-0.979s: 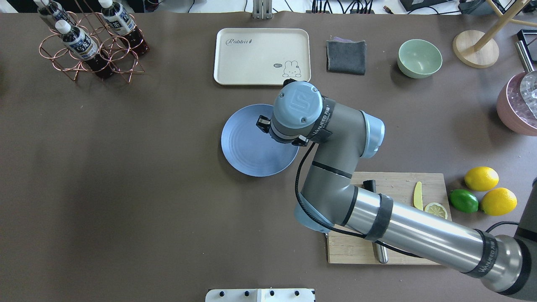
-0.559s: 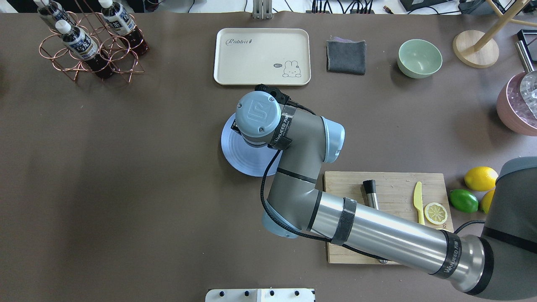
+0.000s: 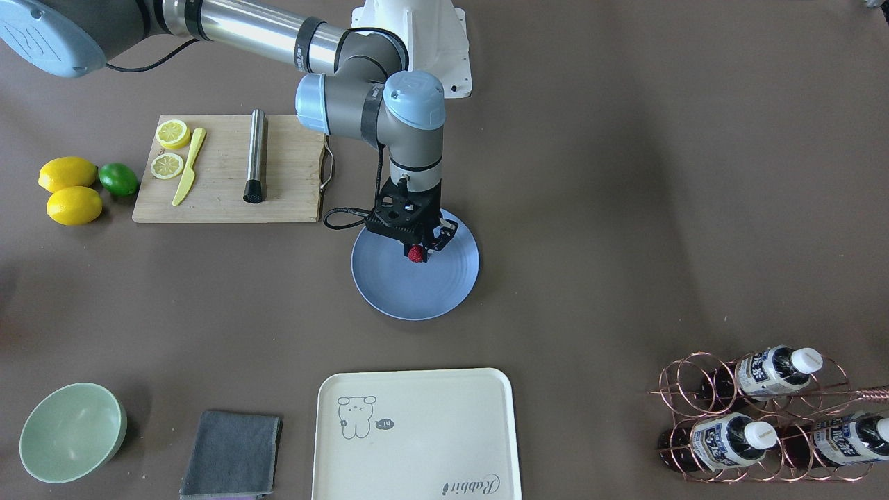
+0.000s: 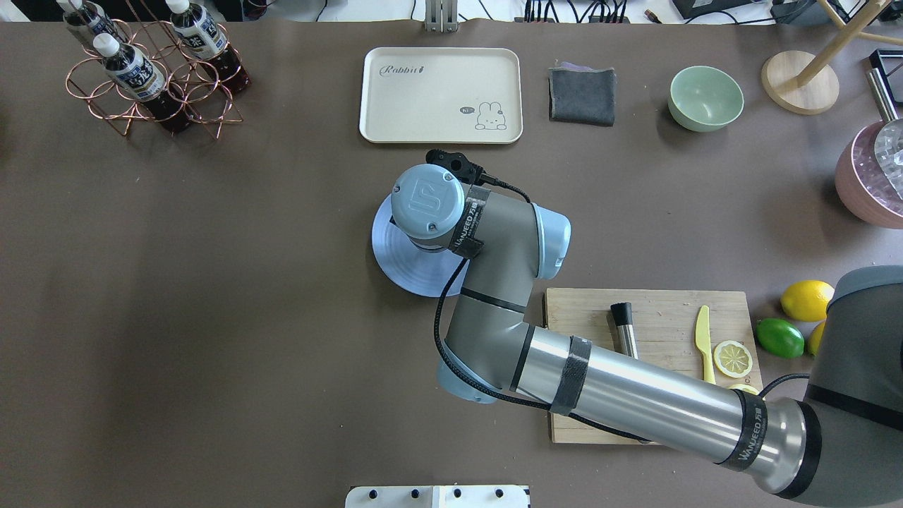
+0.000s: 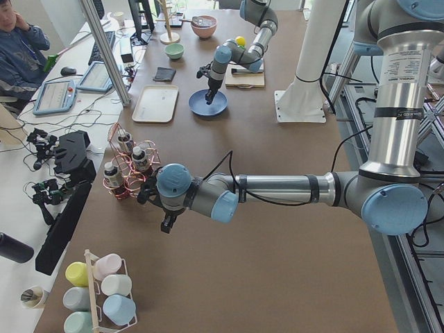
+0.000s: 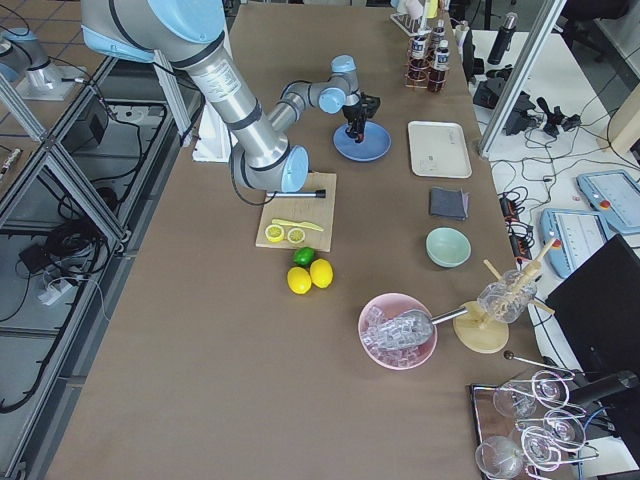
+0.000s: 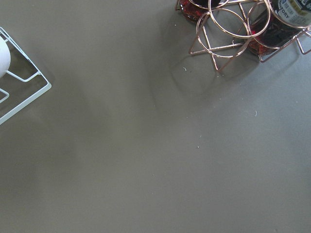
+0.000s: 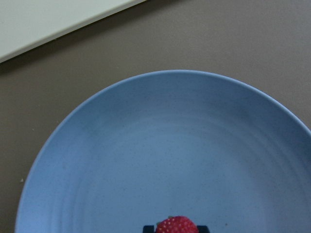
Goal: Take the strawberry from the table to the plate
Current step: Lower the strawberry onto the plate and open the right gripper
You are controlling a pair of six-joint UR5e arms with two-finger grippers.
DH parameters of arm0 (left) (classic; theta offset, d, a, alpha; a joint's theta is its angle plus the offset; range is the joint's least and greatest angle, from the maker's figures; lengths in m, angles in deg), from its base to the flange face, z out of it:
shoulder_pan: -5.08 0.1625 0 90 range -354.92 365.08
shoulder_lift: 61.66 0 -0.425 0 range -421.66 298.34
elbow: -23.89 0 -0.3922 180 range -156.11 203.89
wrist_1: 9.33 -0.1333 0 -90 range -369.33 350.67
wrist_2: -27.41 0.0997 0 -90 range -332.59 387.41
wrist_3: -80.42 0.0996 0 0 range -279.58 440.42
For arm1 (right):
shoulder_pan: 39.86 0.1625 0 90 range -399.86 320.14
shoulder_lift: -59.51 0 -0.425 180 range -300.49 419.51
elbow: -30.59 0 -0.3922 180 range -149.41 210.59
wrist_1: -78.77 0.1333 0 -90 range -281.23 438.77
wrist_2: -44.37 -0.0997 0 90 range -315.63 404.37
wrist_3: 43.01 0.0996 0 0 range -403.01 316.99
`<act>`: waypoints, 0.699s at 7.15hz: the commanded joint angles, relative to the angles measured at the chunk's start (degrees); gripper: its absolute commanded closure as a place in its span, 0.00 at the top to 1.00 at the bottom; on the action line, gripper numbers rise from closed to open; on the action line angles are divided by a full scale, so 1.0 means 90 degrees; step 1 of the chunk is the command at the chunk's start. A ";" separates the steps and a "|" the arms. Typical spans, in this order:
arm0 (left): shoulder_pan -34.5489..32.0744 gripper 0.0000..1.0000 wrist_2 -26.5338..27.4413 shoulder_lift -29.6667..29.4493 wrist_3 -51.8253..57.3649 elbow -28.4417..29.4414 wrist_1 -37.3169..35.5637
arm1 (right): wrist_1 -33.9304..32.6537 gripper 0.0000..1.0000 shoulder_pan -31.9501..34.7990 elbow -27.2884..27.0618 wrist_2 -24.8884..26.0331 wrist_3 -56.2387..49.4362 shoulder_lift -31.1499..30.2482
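Observation:
The strawberry (image 3: pixel 417 254) is small, dark red and bumpy. It sits between the fingertips of my right gripper (image 3: pixel 417 248), which is shut on it just above the light-blue plate (image 3: pixel 417 295), near the plate's middle. In the right wrist view the strawberry (image 8: pixel 177 226) shows at the bottom edge over the plate (image 8: pixel 170 141). In the overhead view my right wrist hides the berry and covers part of the plate (image 4: pixel 402 271). My left gripper (image 5: pixel 166 223) hangs over the table near the bottle rack; it is wide open.
A wooden cutting board (image 3: pixel 222 194) with lemon slices, a yellow knife and a steel rod lies beside the plate. Two lemons (image 3: pixel 69 189) and a lime (image 3: pixel 118 178) lie past it. A cream tray (image 3: pixel 417 430), grey cloth (image 3: pixel 233 444), green bowl (image 3: pixel 69 430) and copper bottle rack (image 3: pixel 757 410) line the far side.
My right wrist has swung left across the plate from its right edge to over its middle and turned about its axis. In the last half second it has barely shifted.

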 commanded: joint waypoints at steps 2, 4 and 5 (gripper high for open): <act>0.0000 0.98 -0.0001 0.0009 0.0003 -0.0008 0.0003 | -0.0009 1.00 -0.0052 0.0100 0.0176 -0.0336 0.0002; 0.0000 0.98 -0.0001 0.0107 0.0023 -0.0008 0.0042 | -0.0058 1.00 0.0141 -0.0075 0.0042 -0.0368 0.0167; 0.0000 0.98 -0.0001 0.0107 0.0023 0.0002 0.0042 | -0.0087 1.00 0.0443 -0.0143 -0.0404 -0.0542 0.0168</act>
